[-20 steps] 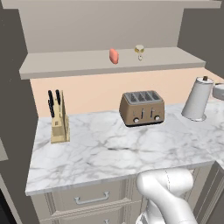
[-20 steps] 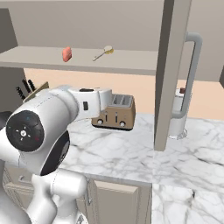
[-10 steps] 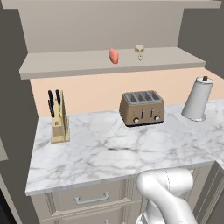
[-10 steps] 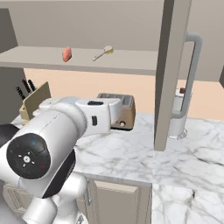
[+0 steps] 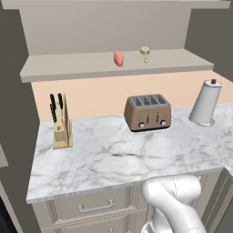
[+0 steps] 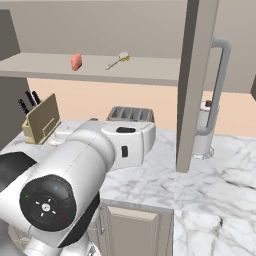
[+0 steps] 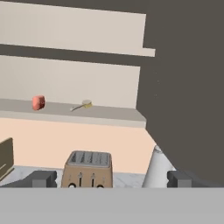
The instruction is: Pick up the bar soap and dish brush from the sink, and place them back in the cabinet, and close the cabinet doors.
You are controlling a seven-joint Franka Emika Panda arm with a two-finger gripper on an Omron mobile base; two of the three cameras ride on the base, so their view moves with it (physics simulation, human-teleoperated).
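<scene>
Pincer (image 7: 111,179) tips poke up at the bottom of the hand view, set wide apart with nothing between them, so it's open and carrying nothing. Beyond them, the bar soap (image 7: 38,102) and the dish brush (image 7: 82,105) both lie on the cabinet (image 7: 109,114) shelf, a little apart, and a big dark slab looms at the right, probably one of the cabinet doors (image 7: 188,87) swung open. Below stand the toaster (image 7: 88,169) and a paper towel roll (image 7: 155,170).

Over to the left base view: soap (image 5: 118,58) upright on the shelf, brush (image 5: 145,52) just to its right with its handle facing us. The knife block (image 5: 59,125), toaster and towel roll stand on the marble tabletop (image 5: 113,157).

Right base view now: the brush (image 6: 118,60) lies flat here, handle running toward the soap (image 6: 76,61), something the left view hides. This view also gives the open door (image 6: 197,82) edge-on, with its silver bar handle (image 6: 217,87).

By my read, both items are put away; closing the doors is what's left.
</scene>
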